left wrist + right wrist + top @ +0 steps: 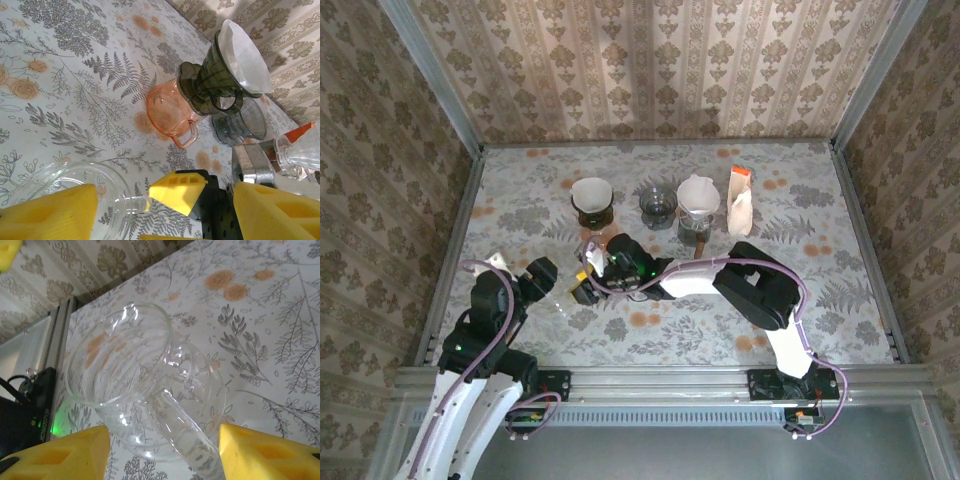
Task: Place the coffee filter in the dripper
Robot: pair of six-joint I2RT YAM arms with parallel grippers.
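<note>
A clear glass dripper (135, 375) stands upright on the table between both arms. Its handle (185, 440) runs between the yellow fingers (60, 455) of my right gripper (165, 457), which is open and clear of the glass on both sides. In the left wrist view the same dripper (60, 192) stands by the left finger of my open left gripper (160, 220), with a right fingertip (177, 192) at its handle. From above, the left gripper (550, 283) and right gripper (583, 282) meet there. White coffee filters sit in a dark green dripper (220, 75) and a back dripper (698, 193).
The green dripper stands on a pink cup (172, 112) at the back (592, 203). A grey glass dripper (658, 204) stands beside it, then a dripper on a brown server, and a filter packet (740, 200) at the back right. Patterned walls and metal rails (450, 260) enclose the table.
</note>
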